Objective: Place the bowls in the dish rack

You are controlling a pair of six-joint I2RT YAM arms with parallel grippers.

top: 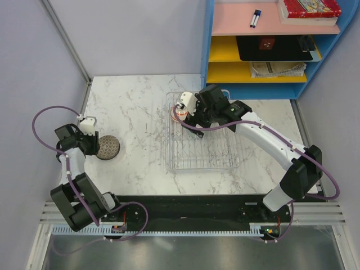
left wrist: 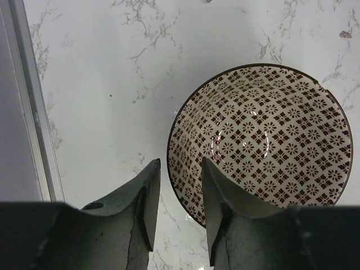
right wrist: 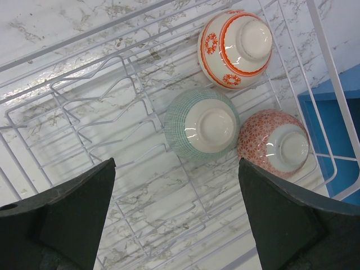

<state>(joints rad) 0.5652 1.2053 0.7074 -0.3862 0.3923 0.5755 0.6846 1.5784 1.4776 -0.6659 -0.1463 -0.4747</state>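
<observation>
Your left gripper (left wrist: 180, 169) sits farther from the lens than the right one, low over the marble table (top: 135, 112) at the left. Its jaws are parted narrowly and straddle the near-left rim of the brown-patterned bowl (left wrist: 264, 152), one finger outside and one over the inside. They are not pressed on the rim. That bowl stands upright on the table, well apart from the dish rack (top: 208, 149).

Your right gripper (right wrist: 175, 169) hangs over the far left part of the rack with its jaws spread wide and holding nothing.

Count of bowls in view: four. One is on the table, as noted. Three lie upside down in the rack:
- a red-and-white bowl (right wrist: 235, 48)
- a pale green bowl (right wrist: 202, 124)
- a pink-patterned bowl (right wrist: 274, 143), just beside the green one

Wire dividers rise from the rack floor beside these three.

Beyond the table's far right stands a blue shelf unit (top: 209, 50) holding two markers (top: 255, 18) and some books (top: 309, 10). One purple cable (top: 48, 121) loops along each arm.
</observation>
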